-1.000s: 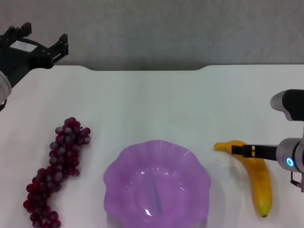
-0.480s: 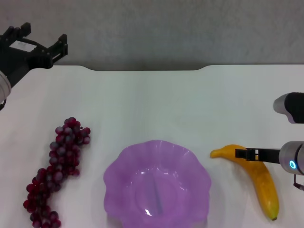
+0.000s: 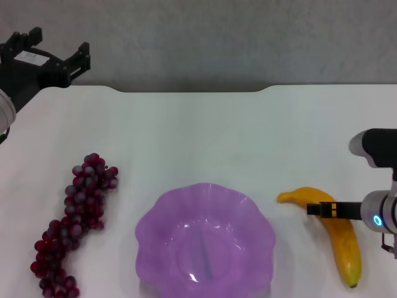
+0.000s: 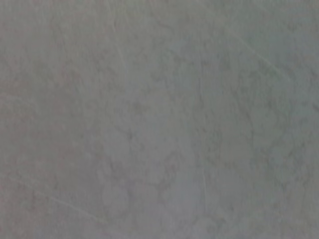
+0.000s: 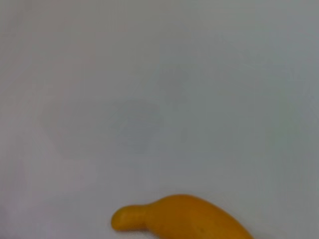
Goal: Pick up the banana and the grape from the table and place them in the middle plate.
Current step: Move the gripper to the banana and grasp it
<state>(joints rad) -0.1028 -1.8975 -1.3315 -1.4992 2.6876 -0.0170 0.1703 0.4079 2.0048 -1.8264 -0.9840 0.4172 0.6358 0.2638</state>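
The yellow-orange banana lies to the right of the purple scalloped middle plate; its stem end also shows in the right wrist view. My right gripper reaches in from the right edge, and its dark finger lies across the banana's upper part, the gripper open. The bunch of dark red grapes lies on the white table to the left of the plate. My left gripper hangs open and empty at the far left, above the table's back edge.
The table's far edge has a notch in the middle, with a grey wall behind it. The left wrist view shows only a grey surface.
The banana has turned and shifted a little with my right gripper: its lower tip swung right and down, then back slightly. The right arm sits lower. The left arm is still.
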